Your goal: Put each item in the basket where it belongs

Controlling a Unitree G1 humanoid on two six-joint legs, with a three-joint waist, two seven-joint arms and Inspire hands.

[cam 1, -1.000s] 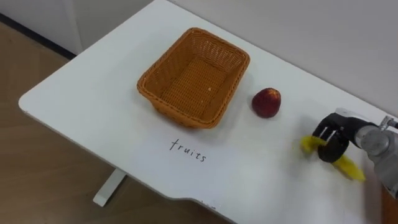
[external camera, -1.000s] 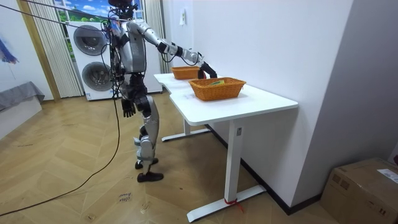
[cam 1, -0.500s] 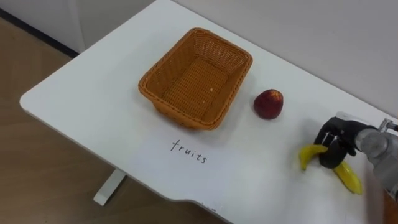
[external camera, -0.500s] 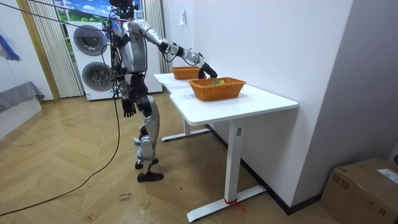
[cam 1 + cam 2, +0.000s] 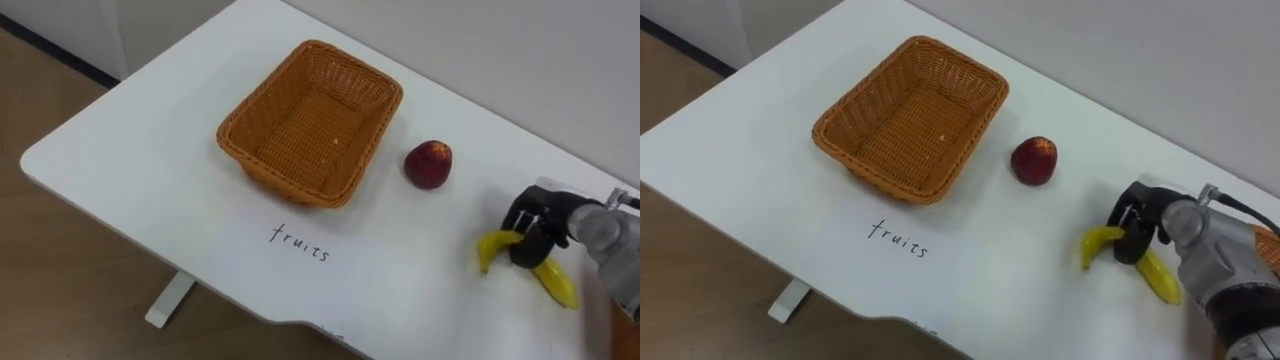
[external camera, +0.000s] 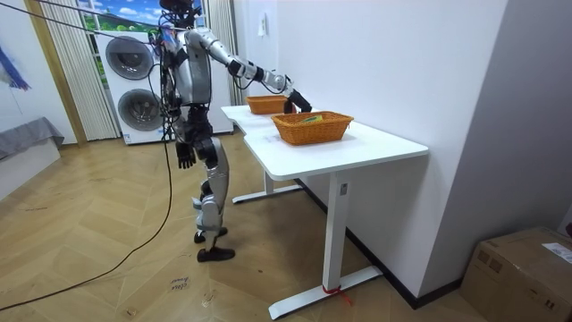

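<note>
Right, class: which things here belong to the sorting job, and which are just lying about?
Job in hand: fruit basket; apple; banana, held in the right hand; other basket.

Lying about: washers; box.

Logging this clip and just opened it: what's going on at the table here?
The robot stands at a white table, its right hand closed round a banana. Whether the banana rests on the tabletop or is just lifted, I cannot tell. A red apple sits beside the wicker basket marked for fruit, which holds nothing yet. The left hand hangs at its side.
</note>
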